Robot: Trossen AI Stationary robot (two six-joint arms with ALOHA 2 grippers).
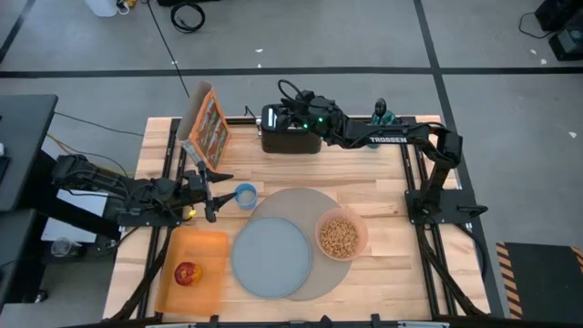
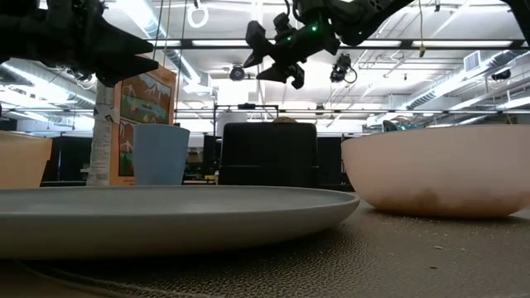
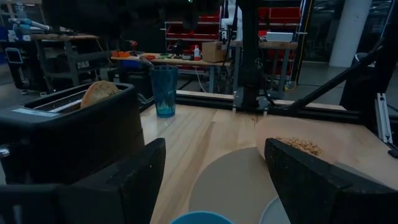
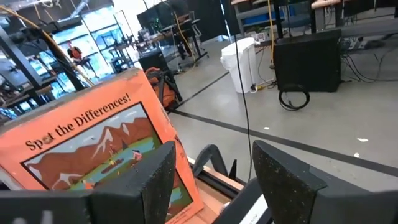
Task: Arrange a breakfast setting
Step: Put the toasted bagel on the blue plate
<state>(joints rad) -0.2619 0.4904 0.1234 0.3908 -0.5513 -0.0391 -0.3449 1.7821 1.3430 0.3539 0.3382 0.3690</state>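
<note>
The bagel-fetching step is judged in hand: the right gripper (image 1: 293, 107), fingers parted and empty, is held above the black toaster (image 1: 290, 138) where the toasted bagel (image 3: 98, 93) stands, so descent and closure are called for, while the left gripper (image 1: 211, 187) is parked spread beside the small blue cup (image 1: 245, 195).

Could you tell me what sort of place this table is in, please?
Probably a robotics lab or workshop: red parts bins on shelving, a workbench behind the table, and taped lines on the grey floor.
</note>
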